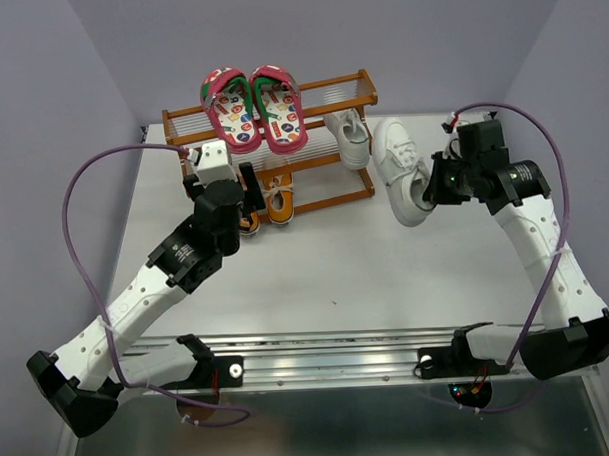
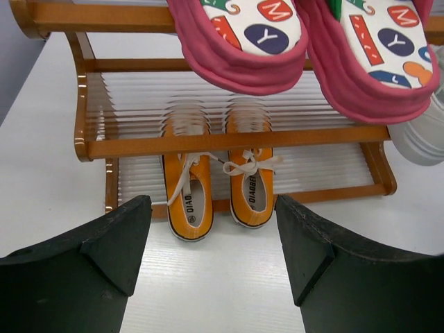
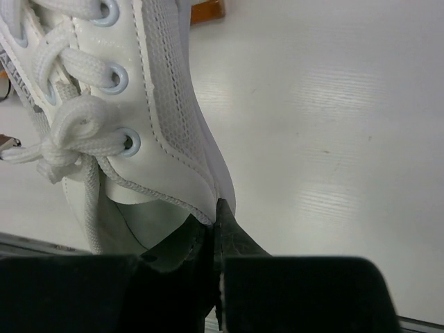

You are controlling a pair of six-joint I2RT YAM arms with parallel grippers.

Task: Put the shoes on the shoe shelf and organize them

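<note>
Top external view: left gripper is hanging wide open with nothing in it, facing the left front of the shoe shelf. Orange sneakers are sitting side by side at the bottom of the shelf, toes under the rods and heels poking out the front. Left wrist view is showing them between the spread fingers. Pink pair is lying on the top tier, left and middle. First white sneaker is sitting at the right end, below the top tier. Second white sneaker is hanging just right of the shelf over the table, not touching it. Right gripper is pinching its heel rim, and the right wrist view is showing the fingers clamped tight there.
</note>
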